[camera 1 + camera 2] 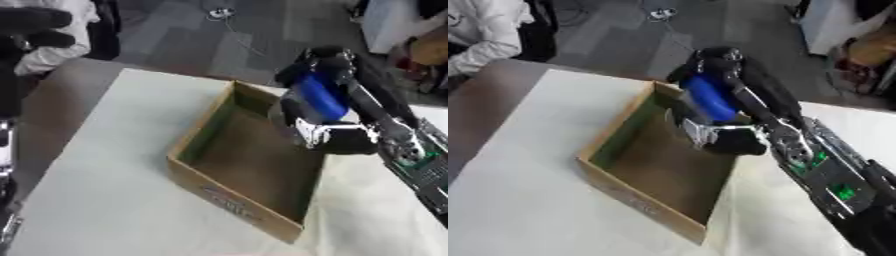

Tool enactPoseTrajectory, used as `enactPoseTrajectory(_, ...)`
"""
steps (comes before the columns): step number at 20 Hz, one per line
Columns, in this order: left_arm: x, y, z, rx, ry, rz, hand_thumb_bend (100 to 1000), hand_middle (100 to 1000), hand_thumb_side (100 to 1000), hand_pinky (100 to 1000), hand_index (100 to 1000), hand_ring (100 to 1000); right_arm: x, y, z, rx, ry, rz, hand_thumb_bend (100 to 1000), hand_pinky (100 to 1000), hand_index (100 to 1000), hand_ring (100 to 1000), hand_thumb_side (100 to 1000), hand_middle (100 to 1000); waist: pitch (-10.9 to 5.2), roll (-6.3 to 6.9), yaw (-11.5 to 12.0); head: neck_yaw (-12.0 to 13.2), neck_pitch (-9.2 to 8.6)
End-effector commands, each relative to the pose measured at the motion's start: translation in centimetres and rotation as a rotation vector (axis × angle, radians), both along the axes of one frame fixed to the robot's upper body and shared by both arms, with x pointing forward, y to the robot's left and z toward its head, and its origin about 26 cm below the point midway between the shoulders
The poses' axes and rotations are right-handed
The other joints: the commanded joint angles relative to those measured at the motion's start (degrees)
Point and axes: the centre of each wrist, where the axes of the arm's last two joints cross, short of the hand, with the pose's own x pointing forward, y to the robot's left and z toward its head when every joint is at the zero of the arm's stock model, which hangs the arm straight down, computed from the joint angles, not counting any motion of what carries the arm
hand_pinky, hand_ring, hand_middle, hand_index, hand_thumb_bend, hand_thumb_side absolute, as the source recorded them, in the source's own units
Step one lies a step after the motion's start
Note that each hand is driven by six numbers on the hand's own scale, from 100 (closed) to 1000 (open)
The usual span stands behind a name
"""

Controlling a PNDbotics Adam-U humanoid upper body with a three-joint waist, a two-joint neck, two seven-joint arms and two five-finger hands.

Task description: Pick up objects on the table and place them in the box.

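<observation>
1. Your right hand (328, 107) has its fingers curled round a blue object (319, 95) and holds it over the far right corner of the box.
2. The cardboard box (229, 197) sits open on the white table (96, 200), with nothing visible on its brown floor.
3. Your left arm (7, 165) shows only at the left edge; its black fingers are in sight.

Both views are soft and slightly blurred all over, with edges smeared, most on the right hand (337, 127) and its blue object (319, 95). Light is even and moderately bright; the pale tabletop (105, 190) looks washed out. The box (645, 202) interior lies in shadow, and the far floor is dim.
</observation>
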Motion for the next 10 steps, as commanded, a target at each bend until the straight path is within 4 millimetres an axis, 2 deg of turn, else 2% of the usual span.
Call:
enactPoseTrajectory(1, -0.46, -0.25, 0.82, 0.000, -0.032, -0.019, 109, 899, 754, 667, 759, 699, -0.23, -0.79, 1.56, 0.007, -0.073, -0.006, 100, 100, 379, 100, 376, 259, -0.95, 0.28, 0.17, -0.18, -1.19)
enactPoseTrajectory(2, -0.46, -0.24, 0.85, -0.001, -0.032, -0.020, 109, 899, 754, 667, 759, 699, -0.23, -0.91, 1.63, 0.007, -0.100, -0.008, 100, 100, 465, 177, 493, 392, -0.90, 0.24, 0.20, -0.10, -1.23)
enactPoseTrajectory(3, -0.46, -0.23, 0.86, -0.001, -0.033, -0.019, 109, 899, 755, 667, 759, 699, -0.16, -1.03, 1.54, -0.016, -0.120, -0.024, 100, 100, 621, 476, 708, 609, -0.87, 0.22, 0.17, 0.02, -1.25)
enactPoseTrajectory(4, -0.46, -0.22, 0.86, -0.001, -0.033, -0.019, 109, 899, 755, 667, 759, 699, 0.00, -1.09, 1.33, -0.039, -0.129, -0.041, 100, 120, 645, 517, 741, 644, -0.86, 0.22, 0.15, 0.09, -1.26)
enactPoseTrajectory(5, -0.46, -0.20, 0.85, 0.000, -0.032, -0.018, 109, 899, 755, 667, 759, 699, 0.23, -1.22, 1.06, -0.072, -0.125, -0.067, 100, 610, 776, 800, 882, 838, -0.87, 0.24, 0.08, 0.19, -1.22)
enactPoseTrajectory(6, -0.46, -0.19, 0.84, 0.001, -0.032, -0.018, 109, 899, 755, 667, 759, 699, 0.41, -1.30, 0.91, -0.099, -0.121, -0.088, 100, 570, 764, 777, 872, 823, -0.88, 0.27, 0.02, 0.26, -1.18)
enactPoseTrajectory(7, -0.46, -0.16, 0.83, 0.001, -0.033, -0.017, 109, 899, 754, 667, 759, 700, 0.52, -1.34, 0.79, -0.122, -0.116, -0.101, 100, 875, 873, 950, 935, 951, -0.91, 0.30, -0.05, 0.35, -1.15)
enactPoseTrajectory(9, -0.45, -0.09, 0.80, 0.002, -0.032, -0.015, 109, 899, 754, 667, 759, 700, 0.58, -1.38, 0.76, -0.152, -0.111, -0.100, 100, 973, 895, 1000, 941, 989, -1.01, 0.35, -0.19, 0.41, -1.09)
enactPoseTrajectory(10, -0.44, -0.06, 0.79, 0.003, -0.031, -0.013, 109, 899, 754, 668, 759, 700, 0.57, -1.42, 0.79, -0.154, -0.110, -0.091, 100, 989, 904, 1000, 943, 1000, -1.06, 0.37, -0.27, 0.44, -1.12)
